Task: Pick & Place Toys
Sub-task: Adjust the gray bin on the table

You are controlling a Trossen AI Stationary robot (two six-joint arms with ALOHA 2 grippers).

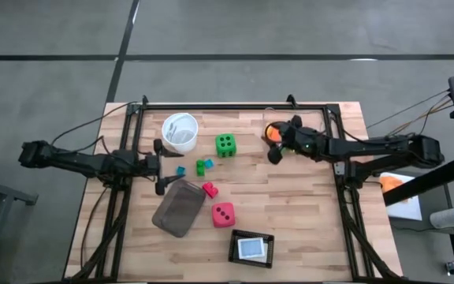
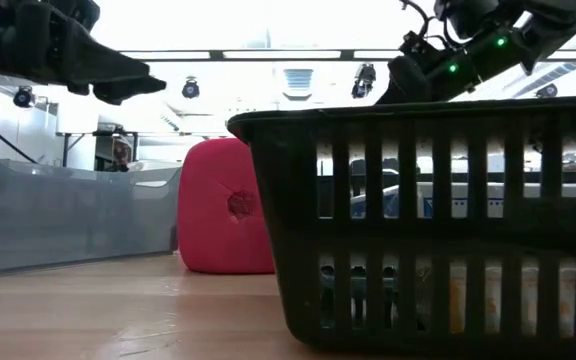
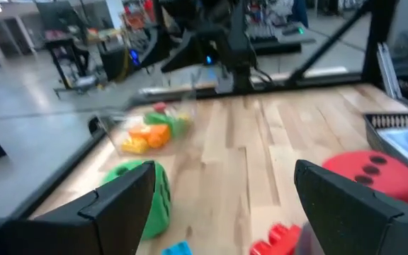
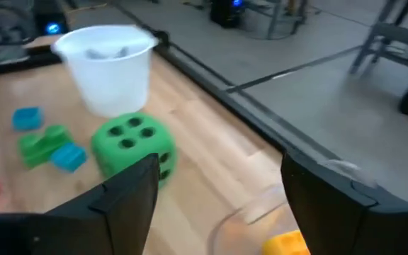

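The toys lie mid-table: a green die (image 1: 225,145), a pink-red die (image 1: 223,214), a green brick (image 1: 202,166), two blue bricks (image 1: 180,170) (image 1: 208,163) and a red brick (image 1: 210,189). Orange and yellow bricks (image 3: 147,136) sit in a clear box (image 1: 270,132) at the far right. My right gripper (image 1: 274,148) hovers open just over that box, with nothing between its fingers (image 4: 218,205). My left gripper (image 1: 161,166) stands open at the left, level, facing the bricks (image 3: 225,205).
A white cup (image 1: 180,132) stands at the far left of the toys. A flat grey tray (image 1: 180,207) lies near the pink-red die. A black slatted basket (image 1: 251,248) sits at the near edge. A black frame (image 1: 235,106) borders the table.
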